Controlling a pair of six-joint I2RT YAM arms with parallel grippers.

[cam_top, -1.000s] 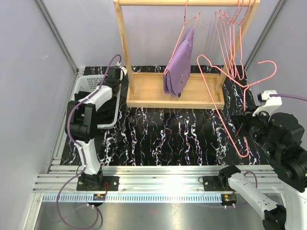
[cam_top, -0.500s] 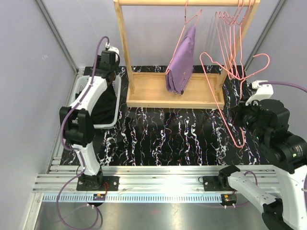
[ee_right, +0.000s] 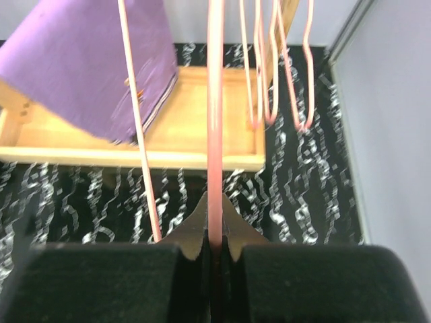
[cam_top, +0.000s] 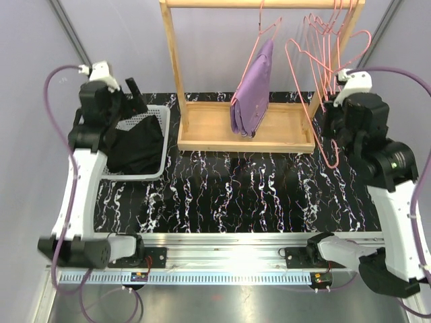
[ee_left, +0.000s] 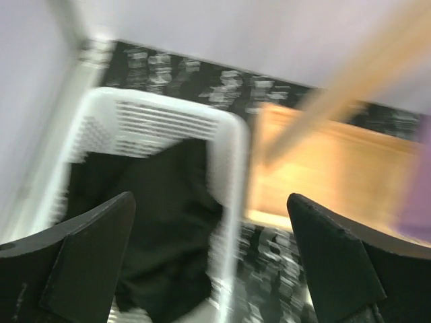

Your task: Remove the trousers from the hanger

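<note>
The black trousers lie crumpled in a white basket at the left. In the left wrist view the black trousers sit below my left gripper, which is wide open with nothing in it. My left gripper hovers above the basket's far edge. The purple trousers hang folded over a pink hanger on the wooden rack. My right gripper is shut on the wire of an empty pink hanger, held up beside the rack's right post. The purple trousers show at upper left there.
Several empty pink hangers hang at the right end of the rail. The rack's wooden base tray stands at the back of the black marbled table. Grey walls close in on both sides.
My left gripper opened, let go of the black trousers in the basket and rose above it. My right arm lifted the empty hanger up toward the rail.
</note>
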